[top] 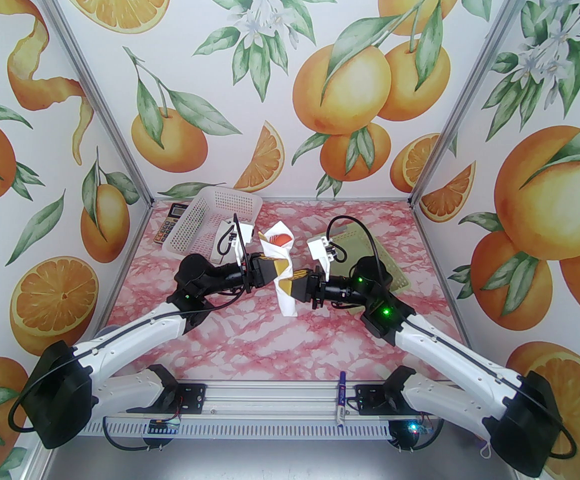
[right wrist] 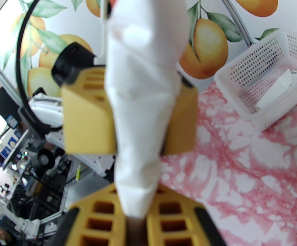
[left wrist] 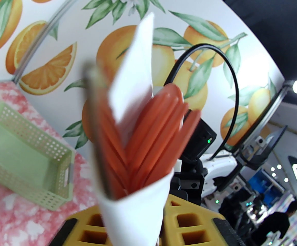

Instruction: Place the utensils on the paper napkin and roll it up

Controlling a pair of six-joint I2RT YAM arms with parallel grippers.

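The paper napkin [top: 286, 302] is rolled into a white cone and hangs in the air over the middle of the table. The orange-red utensils [top: 280, 239] poke out of its upper end; in the left wrist view the utensils [left wrist: 151, 132] fan out of the napkin [left wrist: 135, 204]. My left gripper [top: 278, 272] comes in from the left and is shut on the roll's upper part, its yellow fingers [left wrist: 189, 222] pressed against both sides. My right gripper [top: 290, 288] comes from the right and is shut on the napkin [right wrist: 138, 111] just below, with the left fingers [right wrist: 86, 116] behind.
A white mesh basket [top: 214, 223] with spare napkins stands at the back left, a calculator [top: 169, 223] beside it. A green basket [top: 392, 273] lies at the back right behind the right arm. A blue-and-white marker pen [top: 341, 400] rests on the front rail.
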